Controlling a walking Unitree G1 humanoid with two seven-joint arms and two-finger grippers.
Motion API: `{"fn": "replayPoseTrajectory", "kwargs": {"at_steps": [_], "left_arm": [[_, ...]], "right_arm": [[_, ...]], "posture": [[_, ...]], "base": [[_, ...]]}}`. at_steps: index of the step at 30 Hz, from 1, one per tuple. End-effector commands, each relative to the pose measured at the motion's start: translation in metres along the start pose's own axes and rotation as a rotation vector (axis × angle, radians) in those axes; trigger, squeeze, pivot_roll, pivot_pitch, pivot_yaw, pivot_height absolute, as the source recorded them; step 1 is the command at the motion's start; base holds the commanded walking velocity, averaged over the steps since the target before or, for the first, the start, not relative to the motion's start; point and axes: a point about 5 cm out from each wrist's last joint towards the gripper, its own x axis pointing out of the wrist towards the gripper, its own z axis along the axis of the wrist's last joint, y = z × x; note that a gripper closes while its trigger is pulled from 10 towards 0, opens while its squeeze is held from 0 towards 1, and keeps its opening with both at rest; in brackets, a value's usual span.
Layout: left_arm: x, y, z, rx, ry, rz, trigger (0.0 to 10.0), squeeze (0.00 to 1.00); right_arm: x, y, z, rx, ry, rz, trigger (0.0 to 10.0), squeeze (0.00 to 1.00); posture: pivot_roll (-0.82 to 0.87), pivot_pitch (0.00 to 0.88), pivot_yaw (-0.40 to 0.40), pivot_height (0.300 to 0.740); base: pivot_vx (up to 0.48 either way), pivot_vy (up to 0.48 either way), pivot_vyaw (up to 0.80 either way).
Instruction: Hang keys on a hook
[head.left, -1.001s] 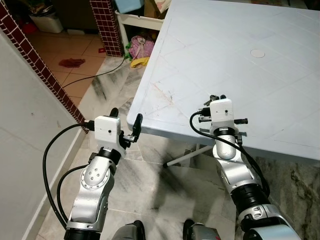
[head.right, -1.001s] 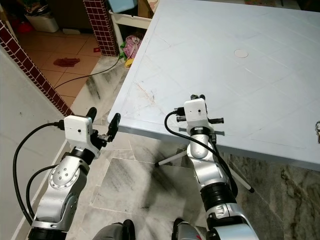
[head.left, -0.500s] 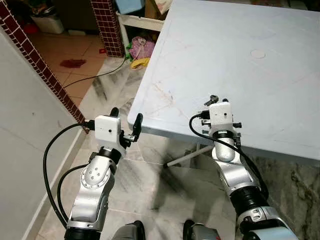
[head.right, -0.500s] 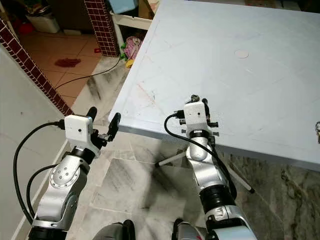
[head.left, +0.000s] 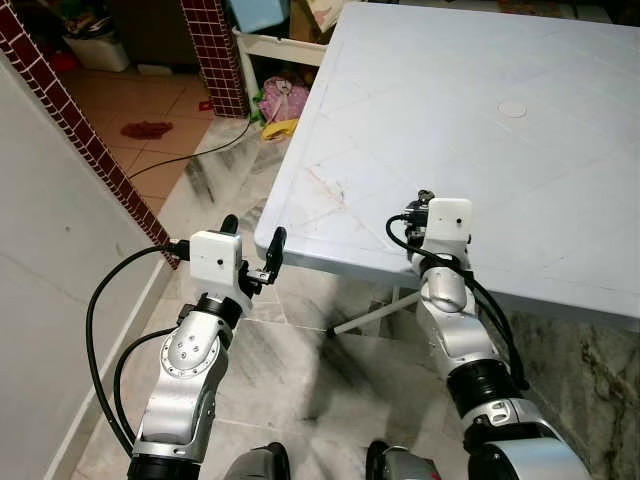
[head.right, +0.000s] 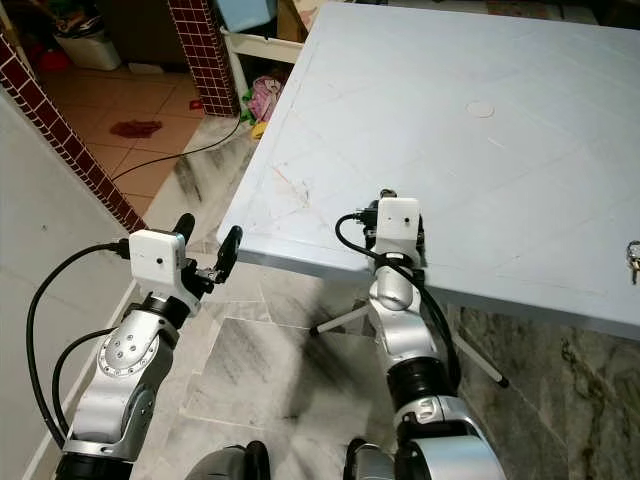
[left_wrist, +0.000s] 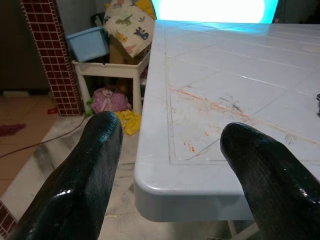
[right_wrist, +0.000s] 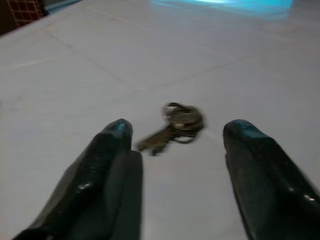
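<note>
A small bunch of keys lies on the pale blue-white plastic table, close to its front edge at the far right of the right eye view. In the right wrist view another bunch of keys rests flat on the tabletop ahead of the two black fingers, untouched. My right gripper is open, low over the table's front part, right behind this second bunch. At the table's near left corner my left gripper is open, its fingers straddling the corner with nothing between them.
A white wall with a red-brick edge runs along my left. A brick pillar, a white shelf with cloths and a black cable sit on the floor beyond. A table leg slants under the table.
My right wrist has turned and shifted slightly right over the table's front part. The left arm has not moved.
</note>
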Motion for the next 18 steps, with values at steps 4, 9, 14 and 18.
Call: {"fn": "replayPoseTrajectory", "kwargs": {"at_steps": [4, 9, 14, 18], "left_arm": [[-0.002, 0.001, -0.003, 0.007, 0.014, -0.001, 10.0, 0.0], [-0.002, 0.0, -0.003, 0.005, 0.013, -0.002, 10.0, 0.0], [-0.002, 0.0, -0.003, 0.003, 0.016, -0.003, 10.0, 0.0], [-0.002, -0.001, -0.003, 0.001, 0.016, -0.006, 10.0, 0.0]], "right_arm": [[0.005, 0.012, 0.006, 0.102, 0.043, 0.011, 10.0, 1.0], [0.009, 0.016, 0.01, 0.172, 0.072, -0.046, 10.0, 1.0], [0.012, 0.018, 0.011, 0.233, 0.121, -0.08, 10.0, 1.0], [0.013, 0.024, 0.011, 0.285, 0.162, -0.078, 10.0, 1.0]], "posture": [[0.08, 0.2, 0.069, 0.74], [0.08, 0.2, 0.067, 0.74], [0.08, 0.2, 0.066, 0.74], [0.09, 0.201, 0.066, 0.74]], "base": [[0.0, 0.0, 0.0], [0.0, 0.0, 0.0], [0.0, 0.0, 0.0], [0.0, 0.0, 0.0]]}}
